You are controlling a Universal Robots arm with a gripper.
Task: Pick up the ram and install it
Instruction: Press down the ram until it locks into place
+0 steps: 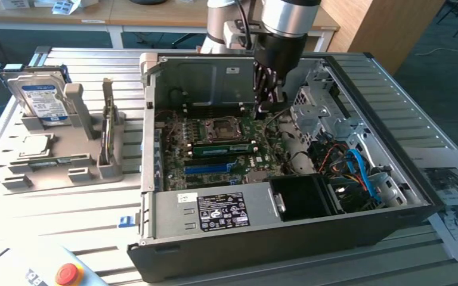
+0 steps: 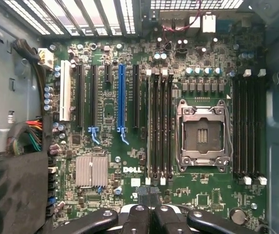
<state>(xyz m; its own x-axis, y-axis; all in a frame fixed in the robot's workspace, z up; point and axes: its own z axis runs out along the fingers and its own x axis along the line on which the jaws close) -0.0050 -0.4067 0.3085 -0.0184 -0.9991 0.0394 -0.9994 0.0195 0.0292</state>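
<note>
Start at the exterior view's left, where your grey holder rack (image 1: pixel 62 161) sits on the slatted metal table (image 1: pixel 70 208), close to its left edge. The hard drive (image 1: pixel 42 98) stands upright in the rack's back corner, and the square processor chip (image 1: pixel 36 145) lies flat in a recess in front of it. Along the rack's right side you can see an expansion card standing on its long edge in a slot, just beside the computer case (image 1: pixel 293 232) and well apart from the gripper.

Moving right, the open case takes up the middle of the table, motherboard (image 1: pixel 221 149) facing up, with the empty processor socket (image 1: pixel 221 127) near the board's centre. The gripper (image 1: pixel 267 102) hangs inside the case over the board's right edge, clenched with its fingers together and nothing between them. In the wrist view, those closed fingertips (image 2: pixel 138 218) meet above the motherboard (image 2: pixel 105 195), with the memory slots (image 2: pixel 159 122) next to the open socket (image 2: pixel 201 135).

At the table's far right edge, printed sheets (image 1: pixel 452 190) lie beside the case.
</note>
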